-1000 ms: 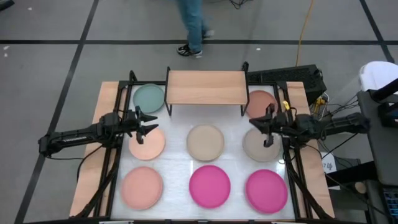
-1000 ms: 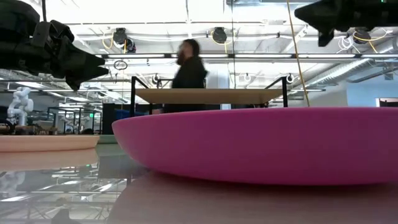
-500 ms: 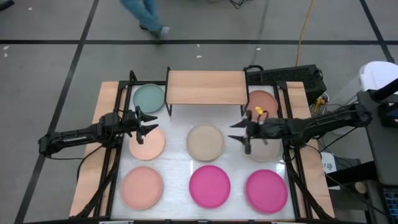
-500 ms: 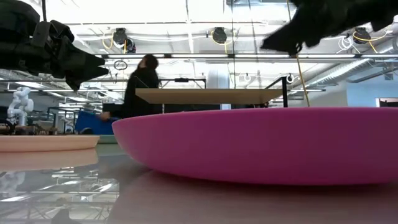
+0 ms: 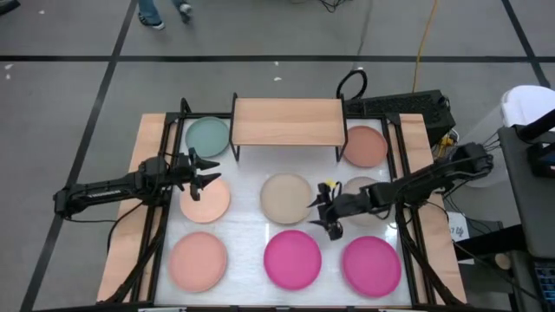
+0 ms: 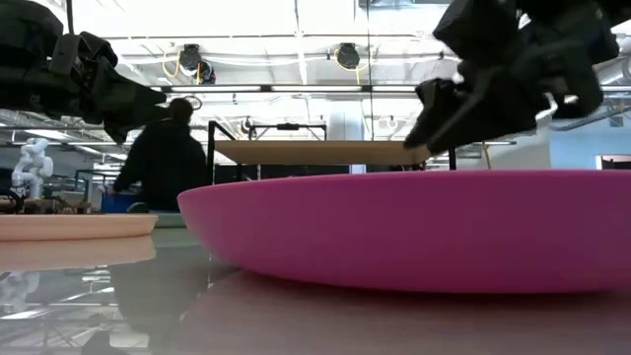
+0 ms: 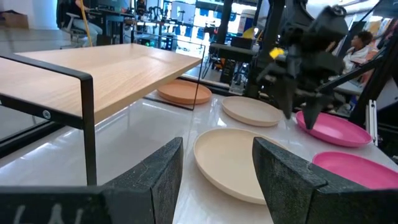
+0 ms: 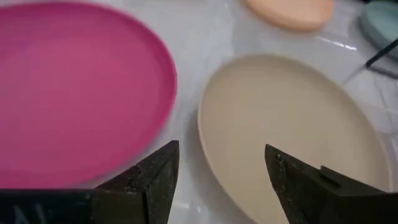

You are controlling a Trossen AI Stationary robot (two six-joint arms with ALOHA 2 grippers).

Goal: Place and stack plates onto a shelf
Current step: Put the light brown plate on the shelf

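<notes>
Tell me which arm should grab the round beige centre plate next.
Right. The right gripper hangs open at the round beige centre plate's edge, facing it. The left gripper, also open, sits over the peach plate farther away.

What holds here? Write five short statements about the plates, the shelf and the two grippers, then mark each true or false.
1. The shelf has no plate on top. True.
2. The right gripper holds a magenta plate. False: it is open and empty, between the middle beige plate and the magenta plate.
3. The left gripper is open above a peach plate. True.
4. The teal plate sits on the right side of the table. False: it lies at the left, beside the shelf.
5. Two magenta plates lie in the front row. True.
</notes>
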